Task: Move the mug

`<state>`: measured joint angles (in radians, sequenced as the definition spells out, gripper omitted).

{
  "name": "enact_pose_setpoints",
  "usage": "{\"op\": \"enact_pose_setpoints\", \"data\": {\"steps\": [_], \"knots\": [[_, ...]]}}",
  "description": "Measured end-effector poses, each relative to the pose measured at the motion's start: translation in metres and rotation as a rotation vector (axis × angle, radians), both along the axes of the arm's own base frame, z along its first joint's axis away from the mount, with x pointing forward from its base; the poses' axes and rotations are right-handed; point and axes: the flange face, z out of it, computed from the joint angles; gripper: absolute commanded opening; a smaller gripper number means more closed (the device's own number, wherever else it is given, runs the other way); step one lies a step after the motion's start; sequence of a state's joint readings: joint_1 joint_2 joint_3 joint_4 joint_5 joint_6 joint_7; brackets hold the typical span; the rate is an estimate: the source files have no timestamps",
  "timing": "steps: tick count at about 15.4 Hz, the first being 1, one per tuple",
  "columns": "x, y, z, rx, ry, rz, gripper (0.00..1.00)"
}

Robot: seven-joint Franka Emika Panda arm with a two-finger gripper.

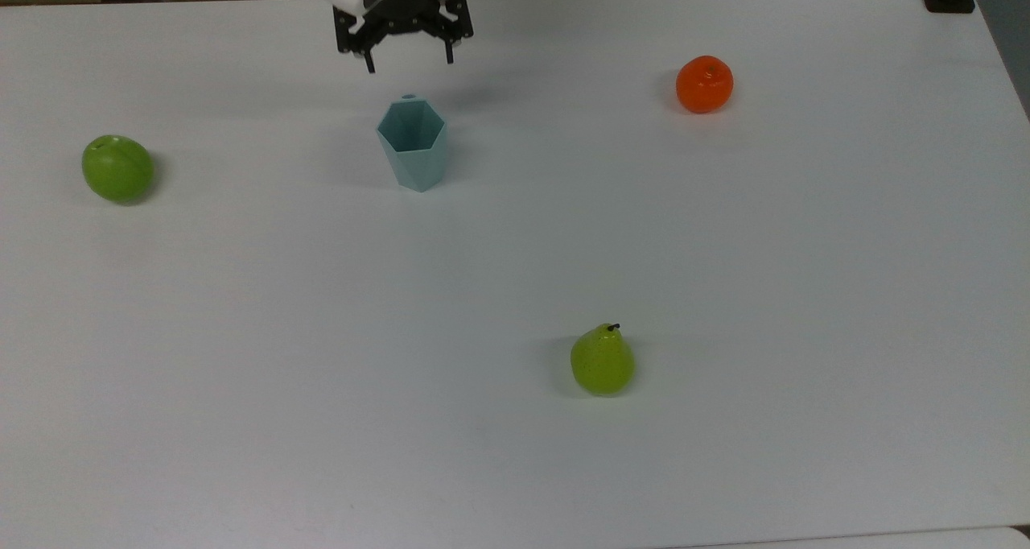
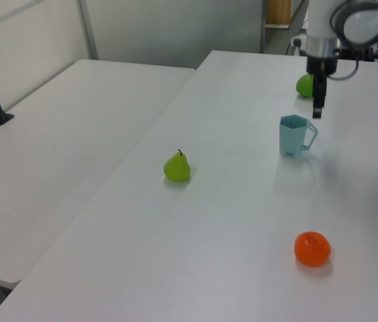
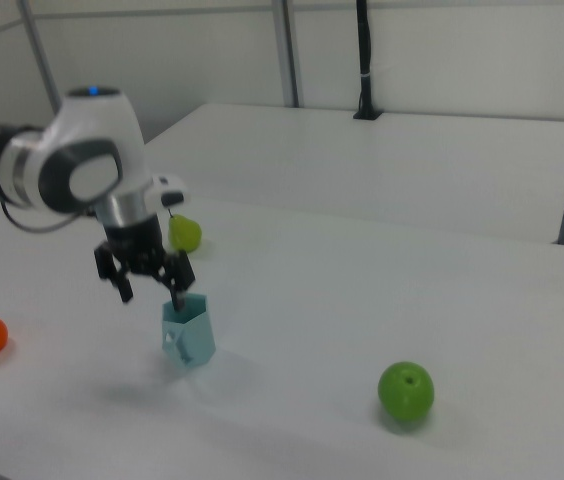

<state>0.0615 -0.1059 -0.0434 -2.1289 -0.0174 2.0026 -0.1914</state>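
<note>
Green apple (image 1: 117, 168) lies well off the end effector (image 1: 408, 58) toward the top view's left. The end effector hangs spread and empty; the mug (image 1: 413, 143) stands upright on the worktop (image 1: 515, 291) just below it. Judged light, rigid, slippery plastic; take the tab handle (image 2: 310, 136).

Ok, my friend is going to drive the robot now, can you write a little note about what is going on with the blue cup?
Gripper: open, holding nothing, raised above the table, apart from the mug.
Mug: upright on the table, between the green apple and the orange in the top view. Pear sits nearer that view's bottom.
Done: mug is set down and released.
Left: probably nothing, unless another spot is wanted.
</note>
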Motion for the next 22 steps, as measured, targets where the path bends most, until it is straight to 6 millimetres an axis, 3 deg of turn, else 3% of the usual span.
{"op": "enact_pose_setpoints", "data": {"steps": [3, 5, 12, 16, 22], "knots": [[0.012, 0.014, 0.075, 0.007, -0.020, -0.082, 1.00], [0.017, 0.019, 0.114, 0.009, -0.049, -0.148, 1.00], [0.009, 0.020, 0.183, 0.016, -0.028, -0.219, 1.00], [0.022, 0.020, 0.197, 0.072, -0.118, -0.170, 1.00], [0.046, -0.002, 0.187, 0.069, -0.157, -0.159, 1.00]]}}
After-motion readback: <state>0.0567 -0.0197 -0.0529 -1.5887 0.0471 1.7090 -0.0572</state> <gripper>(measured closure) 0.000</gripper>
